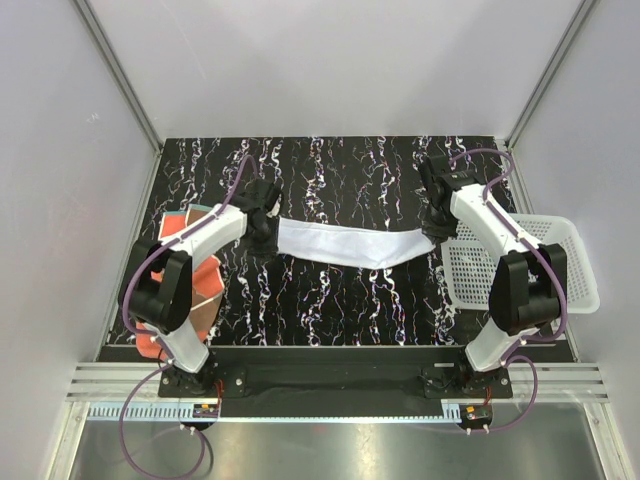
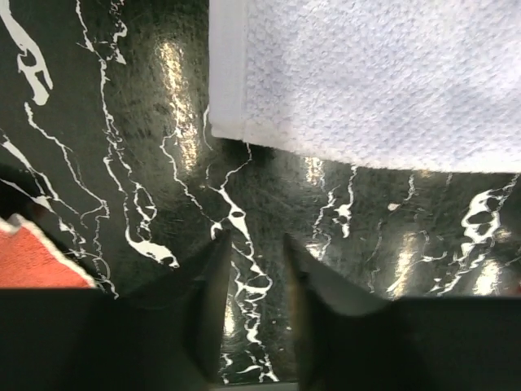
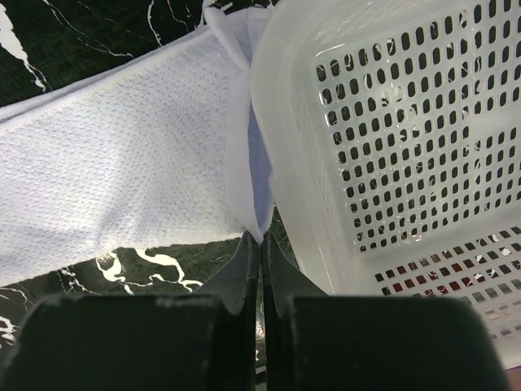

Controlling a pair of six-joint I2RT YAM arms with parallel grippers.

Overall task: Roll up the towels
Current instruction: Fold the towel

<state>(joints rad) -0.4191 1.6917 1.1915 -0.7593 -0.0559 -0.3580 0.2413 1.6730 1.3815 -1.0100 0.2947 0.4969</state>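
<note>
The white towel point(image 1: 350, 245) lies stretched across the middle of the black marbled table, sagging toward its right end. My right gripper point(image 3: 260, 238) is shut on that right end, pinching a fold of its edge point(image 3: 244, 163) beside the basket; from above this gripper point(image 1: 438, 232) sits at the towel's right tip. My left gripper point(image 2: 255, 238) hovers just off the towel's left corner point(image 2: 366, 81), its jaws a narrow gap apart with only table between them. The orange towel point(image 1: 205, 285) lies flat under the left arm, and its corner point(image 2: 32, 261) shows in the left wrist view.
A white perforated basket point(image 1: 575, 250) stands at the right edge of the table, its wall point(image 3: 391, 122) almost touching the held towel end. White walls enclose the table on three sides.
</note>
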